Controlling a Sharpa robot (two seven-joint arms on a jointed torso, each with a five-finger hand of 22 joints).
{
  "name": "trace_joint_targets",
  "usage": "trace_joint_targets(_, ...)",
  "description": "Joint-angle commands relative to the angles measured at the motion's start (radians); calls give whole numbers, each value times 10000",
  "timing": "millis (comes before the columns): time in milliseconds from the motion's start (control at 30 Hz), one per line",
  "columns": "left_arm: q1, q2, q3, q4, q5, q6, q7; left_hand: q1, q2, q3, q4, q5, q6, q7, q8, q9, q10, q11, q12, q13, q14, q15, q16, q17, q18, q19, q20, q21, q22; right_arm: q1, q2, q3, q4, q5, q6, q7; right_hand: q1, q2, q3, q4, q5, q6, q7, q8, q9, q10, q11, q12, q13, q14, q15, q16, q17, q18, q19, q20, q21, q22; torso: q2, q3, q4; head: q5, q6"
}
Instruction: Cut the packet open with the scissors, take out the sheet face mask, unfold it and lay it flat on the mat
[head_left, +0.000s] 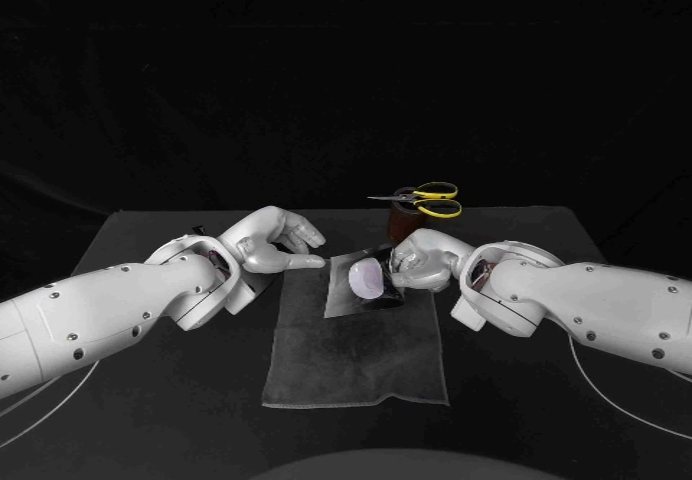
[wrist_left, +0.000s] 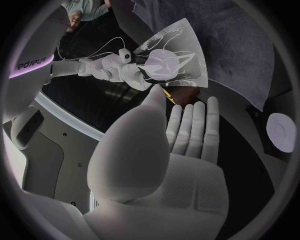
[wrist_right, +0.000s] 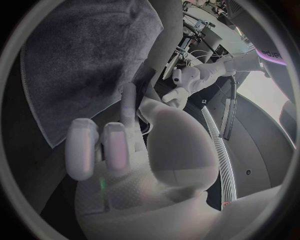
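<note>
The packet (head_left: 362, 284), shiny with a pale purple patch, hangs tilted over the far end of the grey mat (head_left: 353, 360). My right hand (head_left: 420, 260) grips it by its right edge. In the left wrist view the packet (wrist_left: 172, 60) stands fanned out above the mat (wrist_left: 237, 45), held by the right hand (wrist_left: 128, 74). My left hand (head_left: 277, 243) hovers just left of the packet, open with fingers stretched toward it and not touching; its palm (wrist_left: 169, 150) holds nothing. The yellow-handled scissors (head_left: 430, 199) lie across the top of a brown holder (head_left: 395, 221) behind the right hand.
The mat (wrist_right: 81, 55) lies flat on the black table (head_left: 173, 400), with bare table on both sides and in front. In the right wrist view the left hand (wrist_right: 187, 80) shows beyond my right hand (wrist_right: 134, 150). A white disc (wrist_left: 281, 131) sits near the mat's edge.
</note>
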Motion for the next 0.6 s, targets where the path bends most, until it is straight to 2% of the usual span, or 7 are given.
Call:
trace_joint_targets(33,11,-143,24,316,1106,-668,-305,193,160,341,-59,31,252,-90,180,56,501,-304,656,240,1169,-412,997,371,137,940,-383,645,334,13,-37,8,35,-568,-212,-870,120,14,139,-85,31,-20,-91,233,527,143,-78,55,23,487,-69,21,13,-107,34,-66,31,319,-15,-13,7,-42,-6)
trace_joint_targets(167,12,-232,28,652,1878,-383,-1069,-383,328,754,-14,96,531,-230,338,132,1149,-681,1440,534,3075,-928,2304,948,117,2333,-1061,2158,1194,29,-64,12,107,-1189,-263,-1318,134,-11,226,-134,30,-46,-97,296,572,151,-87,62,63,497,-80,42,53,-113,50,-79,50,349,-9,-6,12,-49,9)
trace_joint_targets(233,12,-209,12,769,2216,-101,-1557,-1016,464,840,14,71,731,-206,475,192,1550,-747,1655,622,3728,-1023,2555,1107,104,2672,-1192,2609,1458,43,-71,14,168,-1441,-259,-1508,138,-24,264,-154,31,-56,-100,321,590,155,-91,65,79,501,-84,50,67,-120,65,-84,71,378,-5,-13,16,-46,10)
trace_joint_targets(267,12,-176,-8,833,2391,108,-1898,-1475,512,943,71,7,726,-289,523,216,1606,-800,1677,642,4196,-1123,2666,1438,92,2828,-1273,2925,1656,59,-68,16,208,-1587,-242,-1622,137,-32,279,-162,30,-60,-101,332,597,157,-92,66,86,503,-85,56,77,-121,68,-86,74,382,-13,-15,18,-41,5)
trace_joint_targets(333,11,-103,-50,924,2611,440,-2429,-2397,617,890,60,26,610,-314,523,223,1932,-846,1786,708,5202,-1194,3139,2943,-39,3366,-1359,3824,2622,92,-57,18,282,-1839,-201,-1802,137,-34,284,-164,30,-61,-101,335,599,157,-92,67,88,504,-85,57,80,-122,69,-86,74,384,-15,-10,15,-27,13)
trace_joint_targets(433,10,122,-146,1016,2918,875,-3282,-3647,633,484,72,24,405,-305,604,275,1988,-874,1634,715,5547,-1232,2925,3012,-114,3599,-1426,4382,3200,165,-17,22,454,-2309,5,-2140,126,-56,324,-180,30,-69,-103,366,620,161,-95,69,106,506,-89,61,87,-126,79,-91,87,403,-8,-18,6,-11,37)
trace_joint_targets(600,7,509,-230,885,3506,1001,-3839,-4255,868,38,84,22,146,-271,686,321,2070,-850,1423,719,5730,-1221,2619,3034,-120,3544,-1420,4518,3320,250,126,25,626,-2652,472,-2531,116,-69,385,-195,30,-82,-106,401,643,164,-98,71,129,504,-92,53,72,-127,83,-96,92,411,5,-16,-5,0,66)
